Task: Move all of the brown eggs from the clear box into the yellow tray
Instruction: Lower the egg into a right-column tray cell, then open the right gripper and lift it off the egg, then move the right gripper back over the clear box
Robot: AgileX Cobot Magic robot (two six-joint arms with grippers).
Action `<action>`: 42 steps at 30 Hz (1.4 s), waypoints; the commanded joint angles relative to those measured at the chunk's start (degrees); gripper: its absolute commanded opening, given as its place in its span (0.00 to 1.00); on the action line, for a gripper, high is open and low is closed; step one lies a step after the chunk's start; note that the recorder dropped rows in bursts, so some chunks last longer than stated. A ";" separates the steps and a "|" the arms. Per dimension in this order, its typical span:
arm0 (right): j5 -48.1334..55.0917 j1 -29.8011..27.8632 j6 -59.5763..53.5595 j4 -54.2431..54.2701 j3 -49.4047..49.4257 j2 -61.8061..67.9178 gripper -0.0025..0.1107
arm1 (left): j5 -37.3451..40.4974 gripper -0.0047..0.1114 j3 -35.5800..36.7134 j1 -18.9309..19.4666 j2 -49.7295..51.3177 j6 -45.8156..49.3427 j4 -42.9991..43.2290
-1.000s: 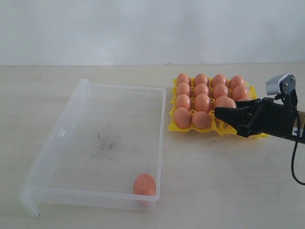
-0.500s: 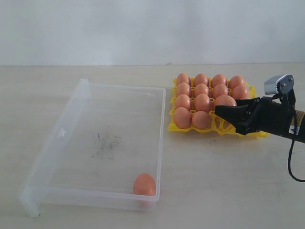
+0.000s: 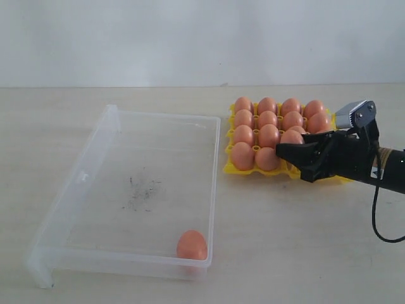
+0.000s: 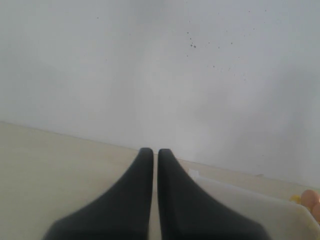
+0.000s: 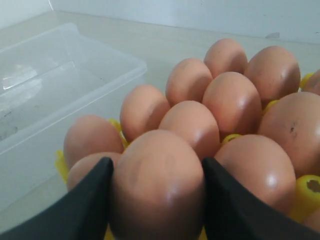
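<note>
My work surface is a flat table (image 3: 297, 240) with a pale beige, matte top, ending at a white wall (image 3: 190, 38) at 12 o'clock. Two items rest directly on it. The clear box (image 3: 164, 158) lies flat toward 9 o'clock of the surface, its long sides running from 7 to 1 o'clock. The yellow tray (image 3: 228, 168) lies flat toward 2 o'clock, just beside the box's 3 o'clock wall, near its far corner

Setting: plain wall (image 3: 190, 38) behind a pale worktop (image 3: 285, 240).
Wall off-white and matte, a few small dark specks showing in the left wrist view. Worktop beige, smooth. Lighting even, shadows faint.
</note>
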 commanded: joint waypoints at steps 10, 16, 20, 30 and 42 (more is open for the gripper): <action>2.91 0.02 0.88 3.95 -0.25 -0.13 0.26 | 0.00 0.07 -0.15 -0.24 -0.16 0.33 -0.18; 4.40 0.02 2.49 3.95 -0.25 -0.13 0.49 | 0.00 0.07 -0.15 -0.24 -0.16 0.33 -0.18; 4.93 0.02 3.37 3.63 -0.25 -0.36 0.49 | 0.00 0.07 -0.15 -0.24 -0.16 0.33 -0.18; -3.44 -0.09 6.00 3.65 -0.25 -1.94 0.49 | 0.00 0.07 -0.15 -0.24 -0.16 0.33 -0.18; -0.37 0.04 12.27 2.13 -0.25 -15.82 0.49 | 0.00 0.07 -0.15 -0.24 -0.16 0.33 -0.18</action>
